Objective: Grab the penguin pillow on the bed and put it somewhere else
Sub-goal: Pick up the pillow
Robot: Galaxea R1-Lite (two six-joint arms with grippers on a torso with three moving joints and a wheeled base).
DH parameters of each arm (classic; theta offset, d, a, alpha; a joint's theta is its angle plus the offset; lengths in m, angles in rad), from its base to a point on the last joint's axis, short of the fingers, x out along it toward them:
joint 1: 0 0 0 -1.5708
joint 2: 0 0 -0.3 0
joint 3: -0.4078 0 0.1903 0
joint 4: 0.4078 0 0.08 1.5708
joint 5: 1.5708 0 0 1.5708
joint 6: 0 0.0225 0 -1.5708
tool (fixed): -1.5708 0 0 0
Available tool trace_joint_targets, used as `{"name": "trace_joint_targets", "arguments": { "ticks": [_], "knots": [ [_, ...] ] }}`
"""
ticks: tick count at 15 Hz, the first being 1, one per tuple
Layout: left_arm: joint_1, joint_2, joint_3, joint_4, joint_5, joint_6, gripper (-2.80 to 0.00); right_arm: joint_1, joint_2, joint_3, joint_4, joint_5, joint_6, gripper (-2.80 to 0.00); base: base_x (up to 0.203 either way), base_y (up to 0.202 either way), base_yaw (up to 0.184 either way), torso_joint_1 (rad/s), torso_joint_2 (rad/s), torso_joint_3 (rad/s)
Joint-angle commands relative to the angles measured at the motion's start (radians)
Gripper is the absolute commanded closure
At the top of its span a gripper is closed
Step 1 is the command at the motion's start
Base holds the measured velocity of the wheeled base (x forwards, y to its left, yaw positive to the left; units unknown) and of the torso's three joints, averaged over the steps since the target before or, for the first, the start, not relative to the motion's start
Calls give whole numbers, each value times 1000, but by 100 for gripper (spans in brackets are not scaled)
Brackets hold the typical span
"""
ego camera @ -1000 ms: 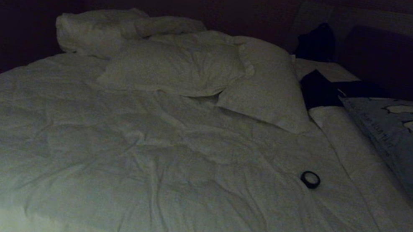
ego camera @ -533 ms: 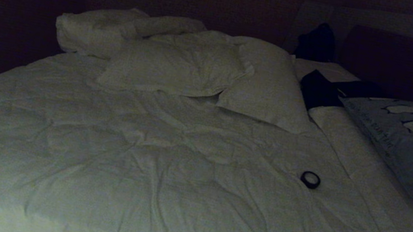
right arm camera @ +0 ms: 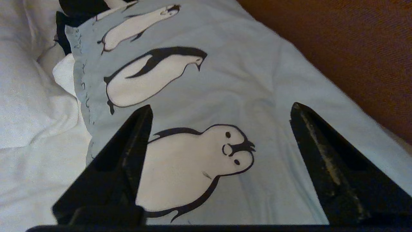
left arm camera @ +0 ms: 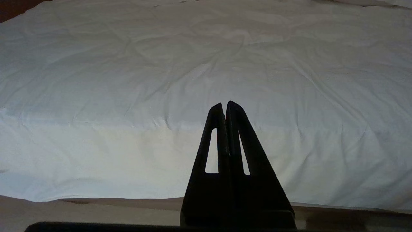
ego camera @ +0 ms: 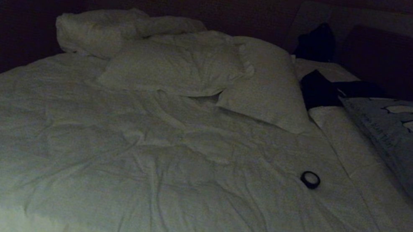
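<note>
Penguins, black and white, cover the penguin pillow point(right arm camera: 231, 80), and you see it lying flat at the far right side of the bed point(ego camera: 138, 163), next to a dark brown wall. The pillow is grey-blue and has a flat edge all around. Your right gripper point(right arm camera: 220, 109) hangs just over it. Its jaws are spread wide, one on each side of a round penguin, and they hold nothing. You can see the pillow in the head view too point(ego camera: 410, 143), by the right edge of the picture.

Beside the pillow, toward the middle of the bed, you see two plain white pillows point(ego camera: 214, 70) leaning on each other. A rolled-up bit of white bedding point(ego camera: 94, 30) sits to their left. A small dark ring point(ego camera: 310, 179) lies on the wrinkled white cover, well apart from the penguin pillow.

Your left gripper point(left arm camera: 224, 104) waits low at the near edge of the bed. Its jaws are pressed together with nothing between them.
</note>
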Motion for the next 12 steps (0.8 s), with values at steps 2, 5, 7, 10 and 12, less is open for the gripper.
{"name": "trace_joint_targets", "arguments": {
  "ticks": [2, 5, 7, 10, 12],
  "knots": [
    [-1, 0, 2, 0, 0, 0, 0, -18, 49, -21, -5, -1, -1, -280, 0, 0, 0, 0, 0, 0],
    [0, 0, 2, 0, 0, 0, 0, -35, 118, -57, -4, 0, 1, -280, 0, 0, 0, 0, 0, 0],
    [0, 0, 2, 0, 0, 0, 0, -40, 162, -76, -4, -1, 1, -280, 0, 0, 0, 0, 0, 0],
    [0, 0, 2, 0, 0, 0, 0, -42, 227, -102, -4, 0, 0, -280, 0, 0, 0, 0, 0, 0],
    [0, 0, 2, 0, 0, 0, 0, -41, 256, -110, -5, 5, 1, -280, 0, 0, 0, 0, 0, 0]
  ]
}}
